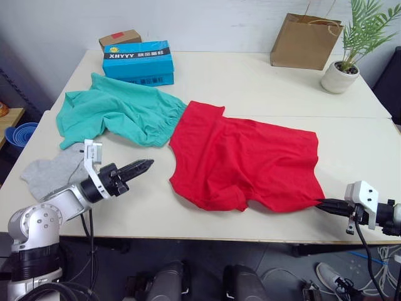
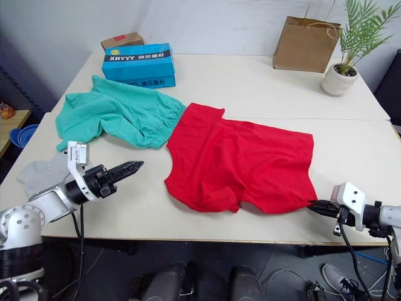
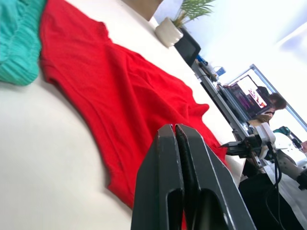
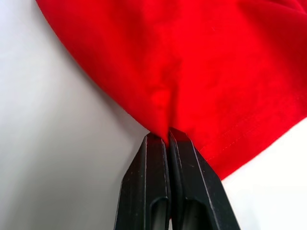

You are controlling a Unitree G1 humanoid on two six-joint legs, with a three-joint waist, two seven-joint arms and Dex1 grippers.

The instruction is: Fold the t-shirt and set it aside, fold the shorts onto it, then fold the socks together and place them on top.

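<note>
Risk, judged: thin pinch. Right gripper closed on the near right hem corner of the t-shirt; little cloth between the fingers, so a pull across the table could slip the corner free, or drag the whole shirt instead of folding it. Shirt already rumpled along its near edge; fold likely uneven.

Surroundings, left to right, placed from the t-shirt:
- Socks: far left, near the table's front edge, just behind the left arm.
- Shorts: left and behind, waistband touching or slightly overlapping the shirt's left edge. May be dragged along.
- Left gripper: just left of the shirt, fingers pressed together, holding nothing, tips apart from the cloth.
- Blue box, small cardboard box: behind left, well apart.
- Paper bag, potted plant: behind right, well apart.
</note>
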